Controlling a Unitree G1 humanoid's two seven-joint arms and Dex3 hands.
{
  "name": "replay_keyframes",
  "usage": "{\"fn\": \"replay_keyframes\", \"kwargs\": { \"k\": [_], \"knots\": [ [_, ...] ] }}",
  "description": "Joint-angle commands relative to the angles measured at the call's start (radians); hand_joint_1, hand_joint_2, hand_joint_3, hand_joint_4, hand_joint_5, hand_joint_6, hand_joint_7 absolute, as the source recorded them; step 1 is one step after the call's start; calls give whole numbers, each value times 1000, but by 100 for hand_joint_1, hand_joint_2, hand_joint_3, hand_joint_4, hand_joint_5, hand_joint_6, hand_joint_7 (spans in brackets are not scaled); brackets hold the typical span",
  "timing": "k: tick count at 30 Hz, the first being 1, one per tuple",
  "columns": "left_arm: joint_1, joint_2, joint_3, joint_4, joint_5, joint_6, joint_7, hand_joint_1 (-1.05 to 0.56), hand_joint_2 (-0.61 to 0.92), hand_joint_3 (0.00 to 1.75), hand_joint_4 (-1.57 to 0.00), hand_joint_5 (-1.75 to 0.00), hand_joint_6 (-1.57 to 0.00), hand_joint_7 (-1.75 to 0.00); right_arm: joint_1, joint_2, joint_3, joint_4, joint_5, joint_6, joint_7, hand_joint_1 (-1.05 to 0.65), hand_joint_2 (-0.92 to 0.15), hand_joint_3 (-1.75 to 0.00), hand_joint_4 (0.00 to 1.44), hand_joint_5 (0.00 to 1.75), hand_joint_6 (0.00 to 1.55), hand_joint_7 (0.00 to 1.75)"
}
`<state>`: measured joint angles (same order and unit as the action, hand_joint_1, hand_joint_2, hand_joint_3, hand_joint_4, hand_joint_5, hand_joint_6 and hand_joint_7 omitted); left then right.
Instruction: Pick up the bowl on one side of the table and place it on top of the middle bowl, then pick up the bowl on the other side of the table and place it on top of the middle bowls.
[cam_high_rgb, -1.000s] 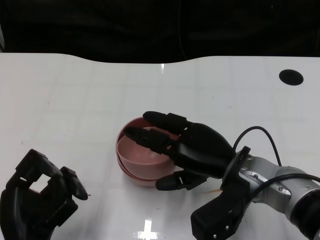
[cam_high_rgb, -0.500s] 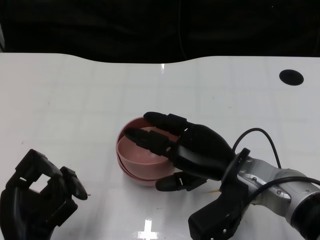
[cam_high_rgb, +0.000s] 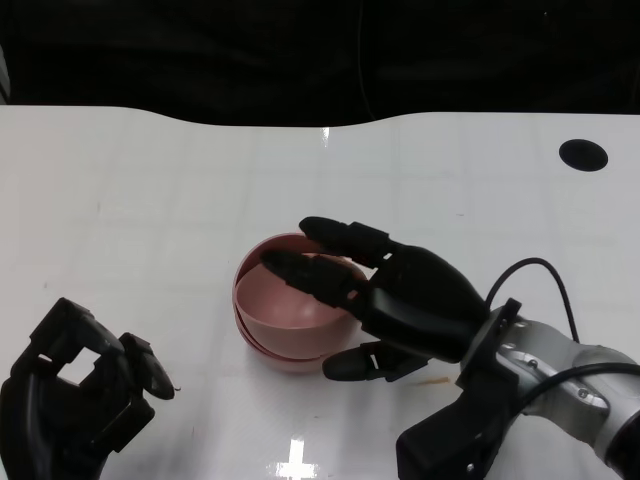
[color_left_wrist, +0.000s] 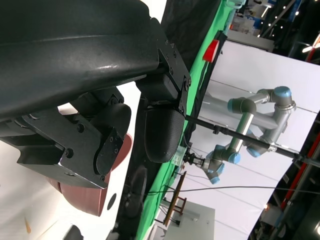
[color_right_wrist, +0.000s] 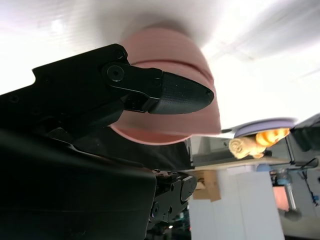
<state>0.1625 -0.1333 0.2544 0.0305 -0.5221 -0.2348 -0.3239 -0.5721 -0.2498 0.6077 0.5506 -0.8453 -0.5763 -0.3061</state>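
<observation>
Stacked pink bowls (cam_high_rgb: 285, 315) at mid-table, nested rims showing.
Smooth, matte, rounded; right hand (cam_high_rgb: 400, 300) spread above the near rim, holding nothing. Left hand (cam_high_rgb: 75, 400) curled in, empty, well apart.

Right hand (cam_high_rgb: 405, 300) over pink bowls (cam_high_rgb: 290, 320).

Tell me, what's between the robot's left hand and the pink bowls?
Nothing: in the head view only bare white table lies between the left hand and the stacked pink bowls.
</observation>
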Motion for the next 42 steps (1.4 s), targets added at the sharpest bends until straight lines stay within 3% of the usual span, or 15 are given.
{"fn": "replay_keyframes", "kwargs": {
  "k": [1,7,12,16,22,26,31,36,40,42],
  "knots": [
    [-2,12,8,6,3,-10,2,12,66,149,-99,-175,-76,-175,29,-37,-45,-46,45,-12,21,-100,-92,-69,0,0,0,0],
    [-4,13,11,9,-2,-6,-4,12,66,149,-99,-175,-76,-175,56,-76,-103,-85,93,-41,28,-99,-92,-65,0,0,0,0],
    [-5,13,11,10,-2,-6,-4,12,65,150,-100,-175,-77,-175,62,-77,-118,-91,98,-51,40,-99,-92,-63,0,0,0,0],
    [-2,13,11,8,6,-11,1,11,64,150,-99,-175,-77,-175,152,-114,-188,-158,169,-91,32,-98,-92,-58,0,0,0,0],
    [-5,13,13,12,2,-12,-2,11,64,150,-99,-175,-76,-175,246,-103,-271,-188,217,-127,-16,-95,-92,-52,0,0,2,1],
    [-5,13,12,8,6,-9,5,11,63,151,-99,-175,-76,-175,316,-106,-329,-226,299,-83,41,-90,-92,-48,2,1,3,1],
    [-6,17,14,11,0,-10,-5,11,63,152,-99,-175,-76,-175,372,-85,-390,-202,442,-128,81,-83,-92,-41,14,6,10,3],
    [-8,20,18,15,-7,-8,-7,11,63,153,-100,-175,-77,-175,420,-27,-436,-162,675,-170,189,-77,-92,-27,26,9,20,5],
    [-7,20,20,9,-4,-3,4,11,62,152,-99,-175,-76,-175,463,24,-480,-168,790,-151,241,-70,-92,-24,54,13,37,7],
    [-7,19,21,9,-3,-3,4,10,62,152,-99,-175,-76,-175,474,44,-496,-175,828,-140,271,-69,-92,-23,59,12,42,6]
  ]
}}
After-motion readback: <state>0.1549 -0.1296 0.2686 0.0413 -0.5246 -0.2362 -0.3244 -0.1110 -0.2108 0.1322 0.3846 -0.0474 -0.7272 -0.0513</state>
